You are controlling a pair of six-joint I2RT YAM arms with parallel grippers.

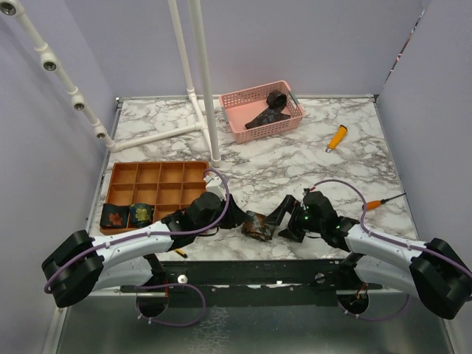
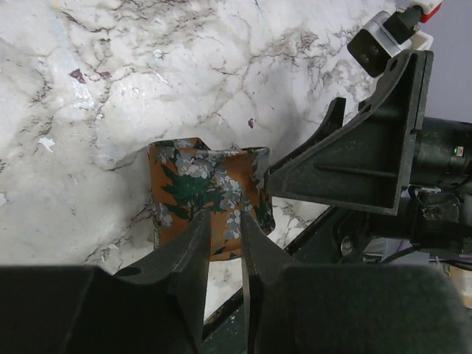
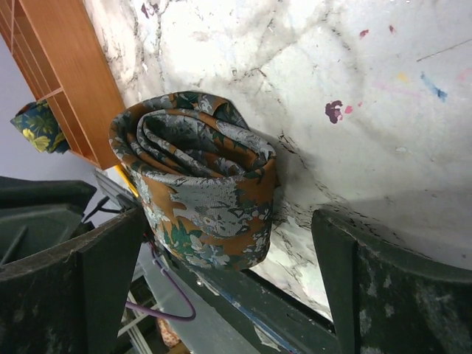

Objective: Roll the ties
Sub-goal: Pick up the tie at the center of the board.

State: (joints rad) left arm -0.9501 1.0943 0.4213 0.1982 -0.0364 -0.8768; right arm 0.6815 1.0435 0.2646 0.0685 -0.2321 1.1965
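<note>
The rolled tie stands on the marble table near its front edge, between both arms and inside the widely open jaws of the right gripper, while the left gripper is almost closed at the coil's wall, and I cannot tell whether it pinches the fabric.

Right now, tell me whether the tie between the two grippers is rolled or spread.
Rolled. The orange floral tie sits as a compact coil; its spiral layers show in the right wrist view.
</note>
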